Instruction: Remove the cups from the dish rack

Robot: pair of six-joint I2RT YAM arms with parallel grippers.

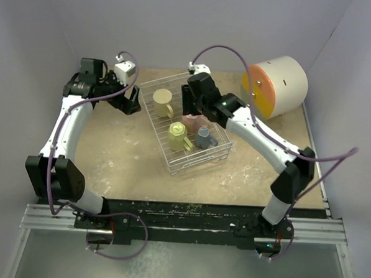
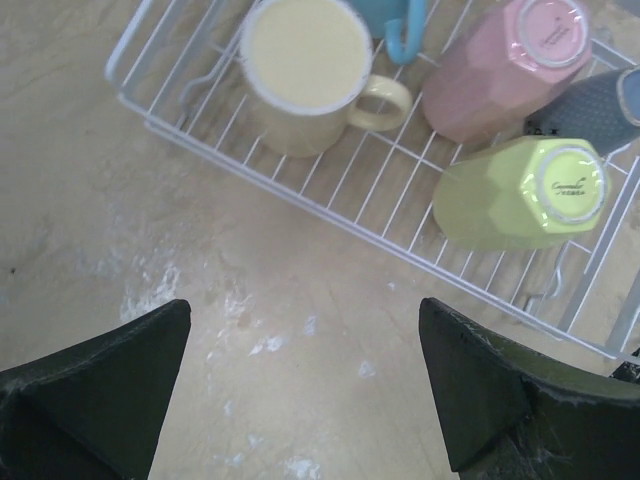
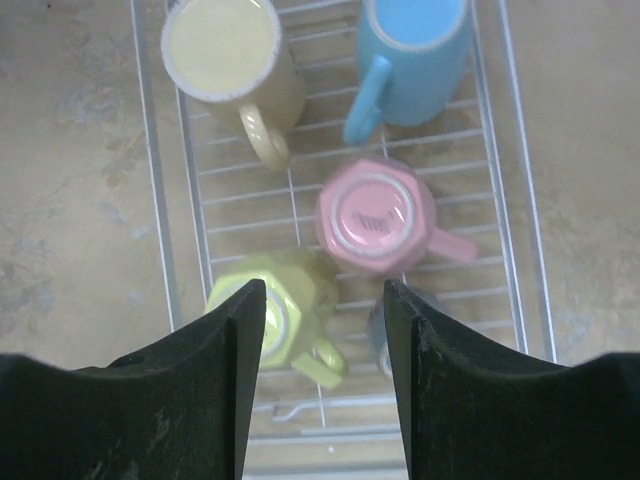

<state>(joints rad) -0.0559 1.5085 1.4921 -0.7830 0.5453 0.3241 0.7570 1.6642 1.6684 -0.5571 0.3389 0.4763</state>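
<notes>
1. Since the cream-yellow mug (image 3: 222, 48), light blue mug (image 3: 415, 55), pink mug (image 3: 375, 215), lime green mug (image 3: 280, 315) and grey-blue mug (image 1: 203, 137) are all seen inside the silver-white wire dish rack (image 3: 255, 200), unloading is judged not yet begun.
2. The right gripper (image 3: 322, 300) is held above the rack, fingers parted, nothing between them.
3. The left gripper (image 2: 303, 310) is spread wide and empty over the table (image 2: 150, 200) beside the rack.
4. Next, one mug, perhaps the pink mug, must be straddled and then clamped.
</notes>
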